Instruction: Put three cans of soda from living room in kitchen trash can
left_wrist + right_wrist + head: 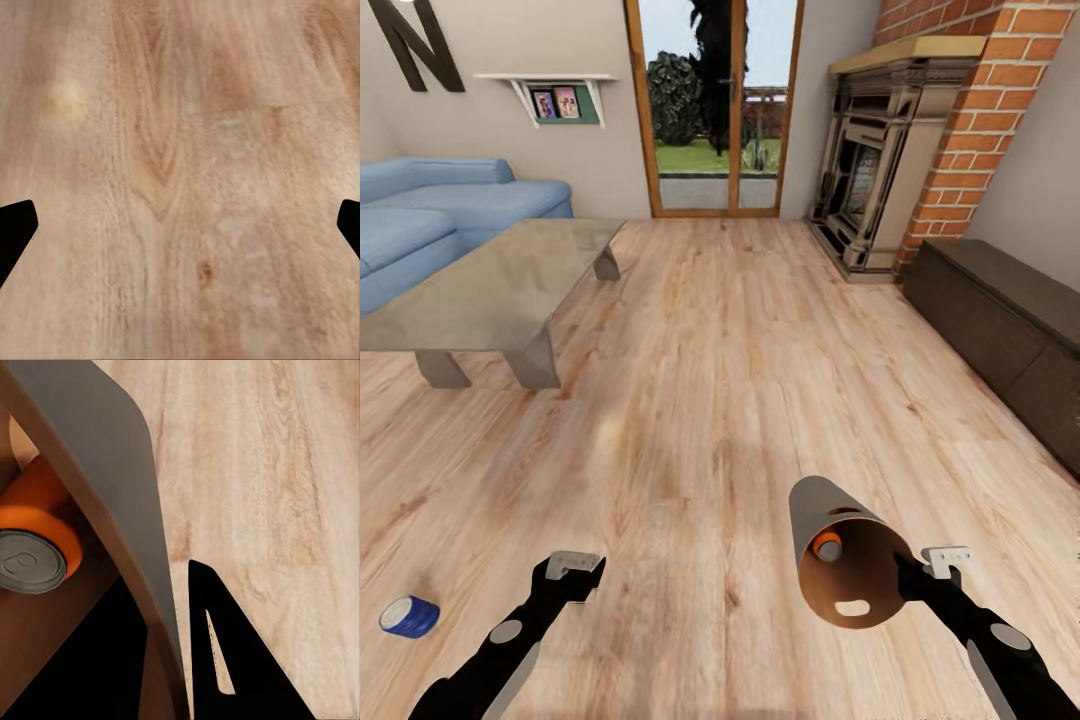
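You have two soda cans in sight: one orange can (825, 546) lying inside the tash can (830, 520) (its silver top faces the open mouth), and one dark blue can (409, 616) standing upright on the wood floor (720, 380), to the left of your left arm. The bin is tipped over, its mouth toward you, held above the floor on your right side. Ahead to the left stands the glass-topped coffee table (490, 290) before the blue sofa (430, 215); the brick fireplace (920, 130) and a dark low cabinet (1010, 320) line the right wall. Your right tool (922, 578) is clamped on the bin's rim, one finger (225, 660) outside the wall. Your left tool (574, 570) is spread wide over bare floor, gripping nothing.
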{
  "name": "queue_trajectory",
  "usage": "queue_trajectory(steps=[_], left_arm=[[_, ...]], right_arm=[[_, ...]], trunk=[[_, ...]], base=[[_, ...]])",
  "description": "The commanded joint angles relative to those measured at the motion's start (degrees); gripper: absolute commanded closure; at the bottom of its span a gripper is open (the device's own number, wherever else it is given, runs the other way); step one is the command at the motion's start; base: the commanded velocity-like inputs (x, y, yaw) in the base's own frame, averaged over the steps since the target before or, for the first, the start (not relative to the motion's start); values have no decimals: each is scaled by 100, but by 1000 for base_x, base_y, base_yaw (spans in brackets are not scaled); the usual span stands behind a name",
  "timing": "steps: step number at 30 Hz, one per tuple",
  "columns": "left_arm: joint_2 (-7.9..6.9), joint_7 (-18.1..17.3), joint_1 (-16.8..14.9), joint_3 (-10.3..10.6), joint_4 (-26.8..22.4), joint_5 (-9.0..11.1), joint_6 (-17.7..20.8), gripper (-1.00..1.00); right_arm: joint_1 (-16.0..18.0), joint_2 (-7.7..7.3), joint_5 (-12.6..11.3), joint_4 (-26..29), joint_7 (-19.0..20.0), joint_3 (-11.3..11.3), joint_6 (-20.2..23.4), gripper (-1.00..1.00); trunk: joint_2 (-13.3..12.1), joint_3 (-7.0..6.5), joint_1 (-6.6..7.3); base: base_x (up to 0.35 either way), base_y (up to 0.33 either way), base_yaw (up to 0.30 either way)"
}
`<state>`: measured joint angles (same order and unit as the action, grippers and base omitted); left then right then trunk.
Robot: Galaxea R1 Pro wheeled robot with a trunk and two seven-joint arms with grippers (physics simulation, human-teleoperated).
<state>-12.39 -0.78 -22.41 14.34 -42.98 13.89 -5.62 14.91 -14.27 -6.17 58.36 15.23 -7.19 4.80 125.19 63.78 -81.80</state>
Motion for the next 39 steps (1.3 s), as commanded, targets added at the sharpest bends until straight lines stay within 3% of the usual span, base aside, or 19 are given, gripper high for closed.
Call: queue_trajectory(steps=[1, 13, 39], left_arm=[[0, 0, 0, 1, 0, 0, 0, -100], [8, -1, 0, 0, 0, -8, -1, -100], [9, -1, 0, 4, 0, -16, -18, -100]], right_arm=[[3, 2, -43, 9, 24, -2, 3, 100], [3, 4, -43, 9, 24, -2, 3, 100], [4, 4, -42, -131, 20, 5, 3, 100]], trunk=[[0, -1, 0], [0, 14, 0], [0, 204, 0]], base=[[82, 313, -229], [82, 313, -60], [69, 313, -1]])
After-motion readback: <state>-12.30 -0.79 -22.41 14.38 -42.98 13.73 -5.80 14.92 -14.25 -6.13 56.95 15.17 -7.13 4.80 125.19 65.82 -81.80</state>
